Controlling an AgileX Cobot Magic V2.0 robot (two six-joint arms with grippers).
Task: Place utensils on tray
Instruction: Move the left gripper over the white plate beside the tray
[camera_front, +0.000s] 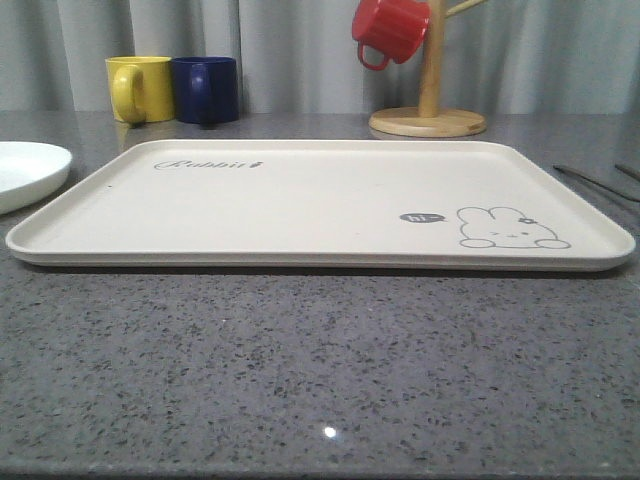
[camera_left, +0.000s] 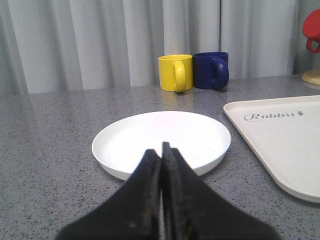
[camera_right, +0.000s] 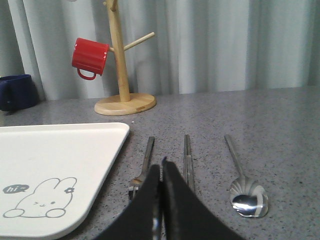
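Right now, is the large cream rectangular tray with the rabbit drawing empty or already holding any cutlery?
Empty. The cream rectangular tray has a bare surface; the silver fork, chopsticks and spoon lie on the grey table beside it.

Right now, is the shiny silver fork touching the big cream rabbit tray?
Apart. The right wrist view shows grey table between the fork and the tray edge.

Grey speckled table (camera_front: 320, 370), tray (camera_front: 300, 200), plate (camera_left: 161, 140), utensils (camera_right: 187, 157)

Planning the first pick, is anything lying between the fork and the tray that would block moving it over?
Nothing visible does. The fork lies on bare countertop just beside the tray, with only the low rim to clear. The chopsticks and spoon lie on its far side.
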